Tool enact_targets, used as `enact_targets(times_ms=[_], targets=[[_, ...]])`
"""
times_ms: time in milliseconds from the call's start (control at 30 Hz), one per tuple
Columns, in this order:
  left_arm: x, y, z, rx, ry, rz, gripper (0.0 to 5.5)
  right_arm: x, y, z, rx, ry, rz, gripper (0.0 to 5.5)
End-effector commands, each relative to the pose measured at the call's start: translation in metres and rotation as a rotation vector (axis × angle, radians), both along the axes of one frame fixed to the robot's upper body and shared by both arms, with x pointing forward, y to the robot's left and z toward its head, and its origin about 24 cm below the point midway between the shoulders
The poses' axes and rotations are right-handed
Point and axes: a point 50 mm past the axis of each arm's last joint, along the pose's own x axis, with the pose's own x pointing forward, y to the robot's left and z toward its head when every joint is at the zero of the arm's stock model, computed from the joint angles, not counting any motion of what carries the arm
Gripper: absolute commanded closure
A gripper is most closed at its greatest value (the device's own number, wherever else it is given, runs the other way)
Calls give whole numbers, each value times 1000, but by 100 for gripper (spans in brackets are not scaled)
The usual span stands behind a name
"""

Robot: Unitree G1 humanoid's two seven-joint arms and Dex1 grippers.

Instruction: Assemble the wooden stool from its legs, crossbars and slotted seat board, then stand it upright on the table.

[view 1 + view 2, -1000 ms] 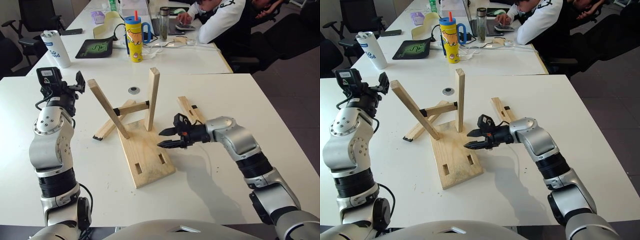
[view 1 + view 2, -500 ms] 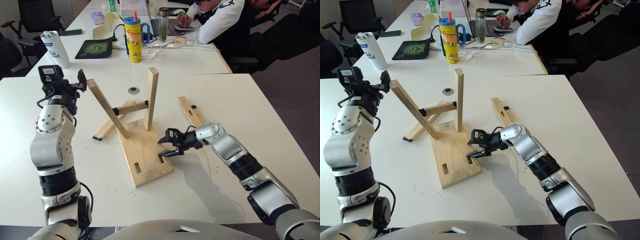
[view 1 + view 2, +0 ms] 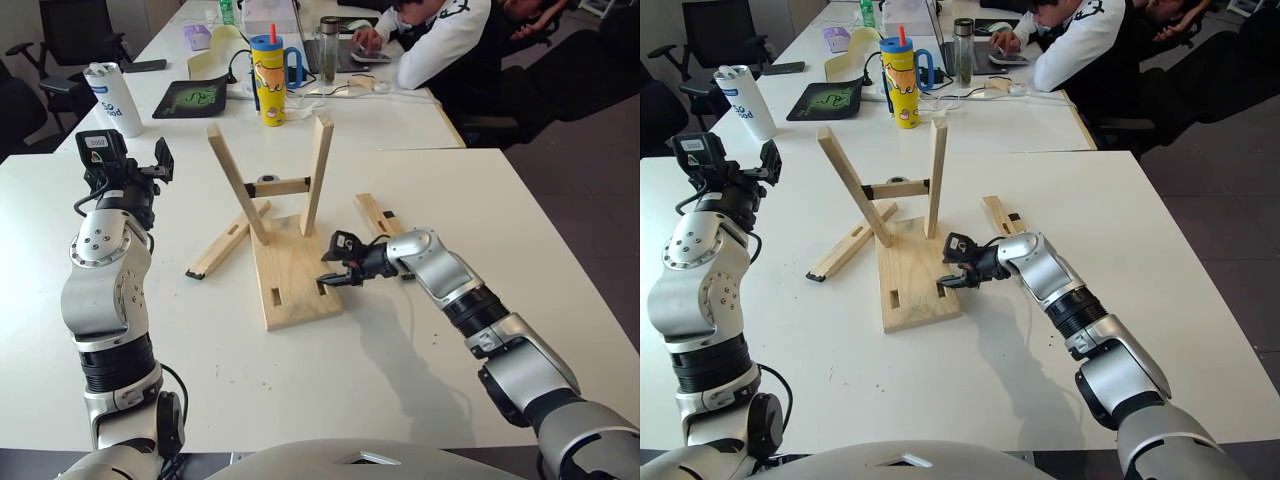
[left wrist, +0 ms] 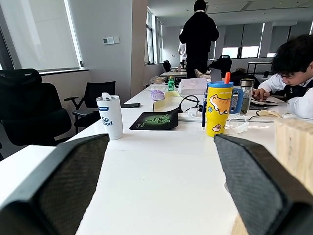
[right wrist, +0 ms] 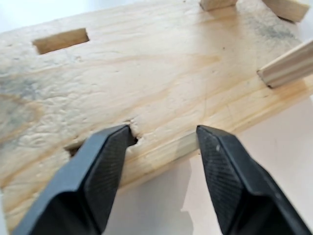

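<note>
Sitting at an edge of the seat board (image 3: 285,265), the right gripper (image 3: 328,274) gapes (left gripper (image 3: 162,163), raised well apart, gapes too).

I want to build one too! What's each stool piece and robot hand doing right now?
Seat board: lying flat, two slots empty.
Fitted legs: standing in the board, crossbar between.
Loose legs: lying flat on the table.
Right gripper: open, at the board's edge.
Left gripper: open, holding nothing.
</note>
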Motion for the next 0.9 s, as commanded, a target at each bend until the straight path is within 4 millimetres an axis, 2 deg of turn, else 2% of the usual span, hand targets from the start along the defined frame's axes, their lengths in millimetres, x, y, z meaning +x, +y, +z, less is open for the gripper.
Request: enact_targets(times_ms=[33, 200, 267, 300, 400, 500, 633, 700, 767, 900], targets=[[-2, 2, -4, -4, 12, 11, 153, -9, -57, -63, -251, 123, -309, 294], [-3, 2, -6, -5, 22, 13, 153, 2, -50, -54, -194, 69, -328, 294], [-3, 3, -7, -6, 23, 12, 153, 6, -42, -47, -117, 22, -319, 294], [-3, 3, -7, -6, 24, 11, 153, 10, -37, -39, -51, -36, -316, 294], [-4, 3, -7, -6, 25, 7, 153, 26, -29, 3, 211, -250, -380, 294], [-4, 3, -7, -5, 28, 3, 153, 32, -37, 42, 393, -347, -454, 294], [-5, 4, -6, -1, 29, 1, 153, 31, -57, 71, 479, -407, -562, 294], [-5, 4, -7, 1, 33, 0, 153, 32, -80, 66, 403, -388, -689, 294], [-6, 4, -7, 3, 38, -5, 153, 31, -106, 53, 333, -326, -819, 294], [-7, 4, -9, 2, 45, -5, 151, 24, -123, 39, 277, -234, -891, 238]])
